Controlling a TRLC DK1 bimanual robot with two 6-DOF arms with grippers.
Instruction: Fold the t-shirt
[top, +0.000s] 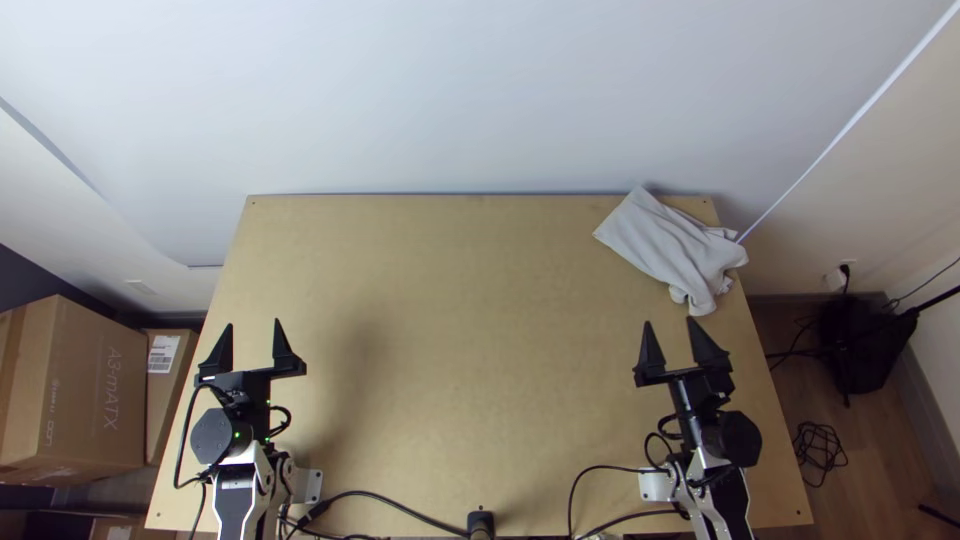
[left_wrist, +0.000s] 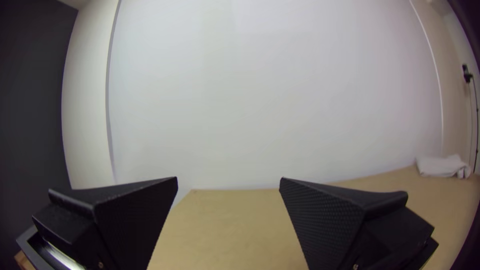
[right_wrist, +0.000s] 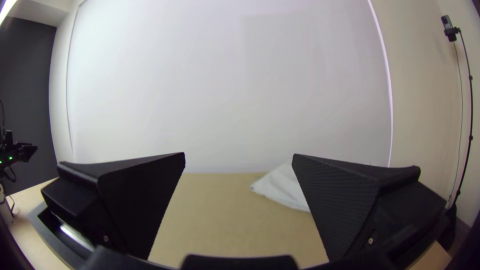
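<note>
The light grey t-shirt (top: 672, 248) lies bunched at the table's far right corner in the top view, flatter toward its left end and crumpled toward its right. My left gripper (top: 252, 338) stands open at the left side, far from the cloth. Nearer to it, my right gripper (top: 672, 338) is open just below the shirt, apart from it. In the left wrist view my left gripper (left_wrist: 228, 182) has nothing between its fingers, and the shirt (left_wrist: 442, 166) is far off. The right wrist view has my right gripper (right_wrist: 239, 159) with its fingers apart, one partly hiding the shirt (right_wrist: 284, 189).
The wooden table (top: 450, 300) stretches between both arms, with a pale wall behind it. Black cables (top: 400, 500) run along its near edge beside a small dark device (top: 481, 522). Cardboard boxes (top: 75, 385) stand off the left side; a black bag-like object (top: 865, 345) is off the right.
</note>
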